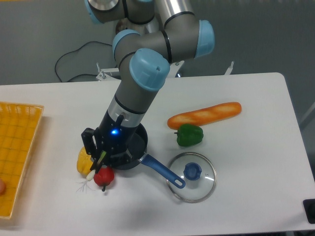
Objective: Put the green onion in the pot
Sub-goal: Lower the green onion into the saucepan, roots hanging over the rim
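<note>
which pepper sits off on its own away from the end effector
The green pepper, right of the pot just below the baguette. The yellow pepper and red pepper sit beside the end effector.

No text, label, brand or number can be read anywhere in this view. No sign is visible on any object.

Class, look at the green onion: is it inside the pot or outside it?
Outside. The green onion hangs from the hand left of the pot, its white roots hanging in the air above the table.
</note>
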Available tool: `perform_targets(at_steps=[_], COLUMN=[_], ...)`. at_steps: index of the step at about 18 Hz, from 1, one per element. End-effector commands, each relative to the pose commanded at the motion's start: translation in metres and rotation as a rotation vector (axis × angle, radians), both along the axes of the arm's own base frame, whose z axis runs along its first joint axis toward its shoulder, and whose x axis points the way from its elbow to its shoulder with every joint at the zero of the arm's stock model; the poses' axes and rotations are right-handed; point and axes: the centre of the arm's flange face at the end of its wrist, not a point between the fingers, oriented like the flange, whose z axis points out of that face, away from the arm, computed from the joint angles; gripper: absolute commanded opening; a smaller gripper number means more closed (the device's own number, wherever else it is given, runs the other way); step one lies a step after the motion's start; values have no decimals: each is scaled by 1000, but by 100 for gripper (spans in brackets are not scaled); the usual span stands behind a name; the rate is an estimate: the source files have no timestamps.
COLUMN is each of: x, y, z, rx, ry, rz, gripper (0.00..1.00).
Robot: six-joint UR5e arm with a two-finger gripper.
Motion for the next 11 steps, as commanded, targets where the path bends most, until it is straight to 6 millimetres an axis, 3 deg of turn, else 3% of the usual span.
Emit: perform_targets(at_steps=[4,11], x=[7,7], y=[10,11], z=[-19,-30], rx=[-22,-37], ry=[-21,-36], rz=[-13,-11], gripper=[4,5])
